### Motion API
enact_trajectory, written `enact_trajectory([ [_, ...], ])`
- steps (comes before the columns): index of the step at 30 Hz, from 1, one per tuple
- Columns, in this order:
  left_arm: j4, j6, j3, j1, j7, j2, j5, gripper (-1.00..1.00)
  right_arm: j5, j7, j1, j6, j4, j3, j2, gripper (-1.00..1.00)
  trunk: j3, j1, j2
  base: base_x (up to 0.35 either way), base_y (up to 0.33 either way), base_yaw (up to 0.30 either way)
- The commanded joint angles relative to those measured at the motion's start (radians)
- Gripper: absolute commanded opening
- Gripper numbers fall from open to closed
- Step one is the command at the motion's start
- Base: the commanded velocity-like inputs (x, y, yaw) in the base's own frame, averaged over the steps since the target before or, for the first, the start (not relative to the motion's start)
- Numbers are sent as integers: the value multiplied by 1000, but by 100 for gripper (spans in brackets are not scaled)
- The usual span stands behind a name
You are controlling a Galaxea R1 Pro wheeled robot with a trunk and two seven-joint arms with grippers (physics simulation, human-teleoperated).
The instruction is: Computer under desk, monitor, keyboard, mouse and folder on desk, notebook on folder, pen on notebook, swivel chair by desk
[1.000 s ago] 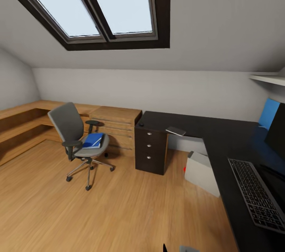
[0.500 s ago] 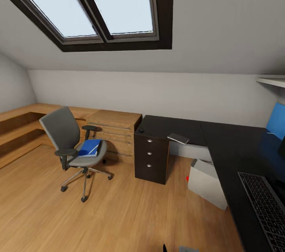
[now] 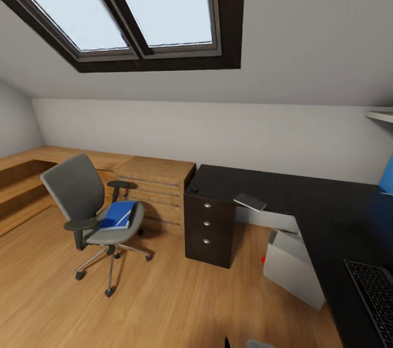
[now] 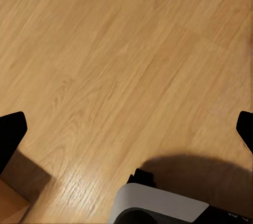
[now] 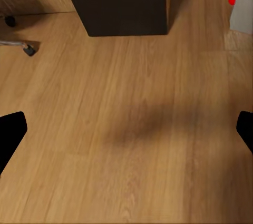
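Observation:
The grey swivel chair (image 3: 90,211) stands on the wood floor, left of the black desk (image 3: 322,206). On its seat lies the blue folder (image 3: 117,214). The dark notebook (image 3: 250,201) rests at the desk's front edge, and the small mouse (image 3: 194,189) sits above the drawer unit (image 3: 209,226). The pale computer (image 3: 295,271) stands under the desk. A corner of the keyboard (image 3: 377,290) shows at the lower right. The monitor and pen are out of view. My left gripper (image 4: 126,129) and right gripper (image 5: 126,129) hang open over bare floor, holding nothing.
A light oak cabinet (image 3: 157,180) and a low oak bench (image 3: 22,173) line the far wall behind the chair. A skylight (image 3: 136,4) sits in the sloped ceiling. The right wrist view takes in the drawer unit (image 5: 121,2), a chair castor (image 5: 29,50) and the computer's corner (image 5: 243,2).
The whole head view has shifted, so the camera moved: chair and desk now sit lower and further apart, the monitor has left the picture, and less keyboard shows. Nothing in the room moved.

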Motion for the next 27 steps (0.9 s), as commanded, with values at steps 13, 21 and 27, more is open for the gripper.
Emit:
enact_trajectory([
  [13,-1,-4,-7,0,7,1,10,100,-5,-5,-1,-3,0,9,0,100,40,-49,90,329,0,0],
  [21,-1,-4,-7,0,8,1,10,100,-5,-6,-1,-3,0,9,0,100,65,-80,146,329,0,1],
  [27,-1,-6,-7,0,8,0,9,100,-5,-6,-1,-3,2,9,1,100,84,-103,188,329,0,165],
])
